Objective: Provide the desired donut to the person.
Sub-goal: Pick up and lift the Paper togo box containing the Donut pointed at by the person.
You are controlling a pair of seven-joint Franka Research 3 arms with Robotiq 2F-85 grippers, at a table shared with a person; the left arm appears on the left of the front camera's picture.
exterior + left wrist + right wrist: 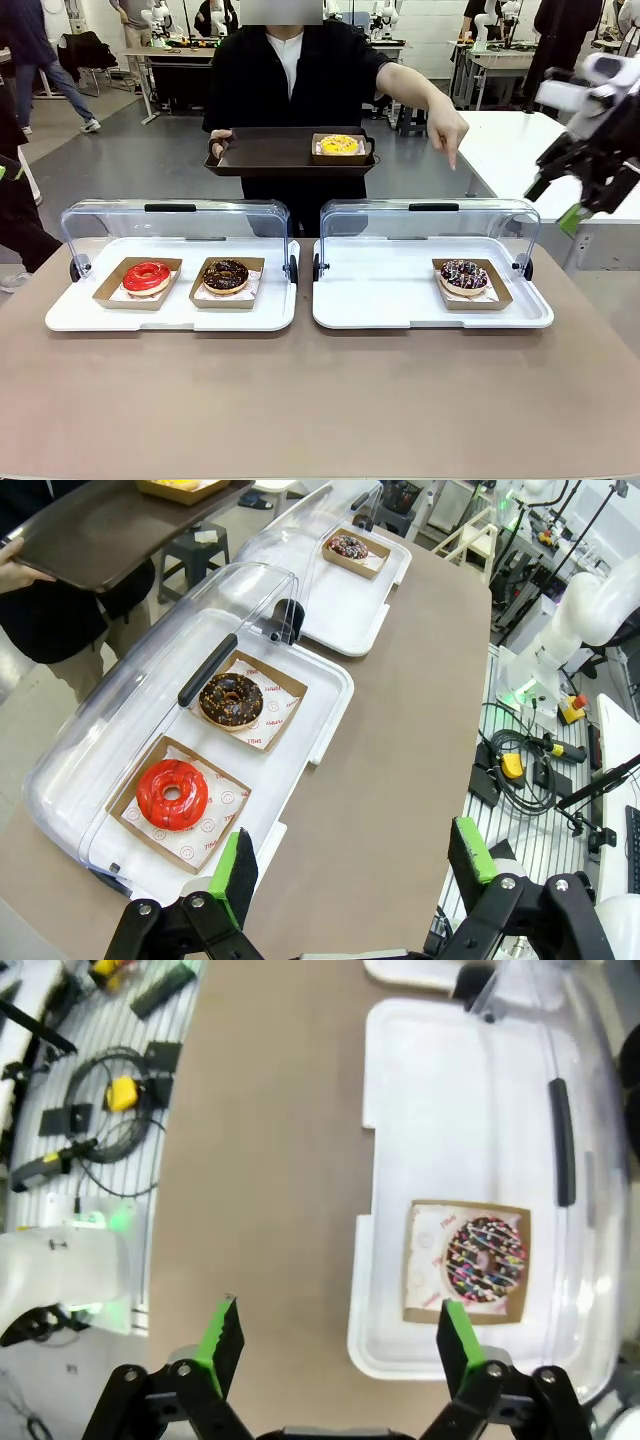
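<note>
The person (290, 80) stands at the far side and holds a dark serving tray (270, 155) with a yellow donut (338, 146) in a paper box. Their other hand (450, 135) points down over the right white tray (400, 300). There a chocolate donut with sprinkles (464, 277) (486, 1260) sits in its box. A red donut (147, 277) (172, 793) and a chocolate donut (225, 275) (231, 700) lie on the left white tray (80, 315). My right gripper (553, 205) (340, 1340) hangs open, high above the tray's right end. My left gripper (353, 865) is open above the table's left edge.
Both white trays have clear lids (175, 225) swung open at the back. The brown table (320, 400) is bare in front of the trays. Cables and a stand (520, 770) lie on a ribbed platform beside the table. Other tables stand behind the person.
</note>
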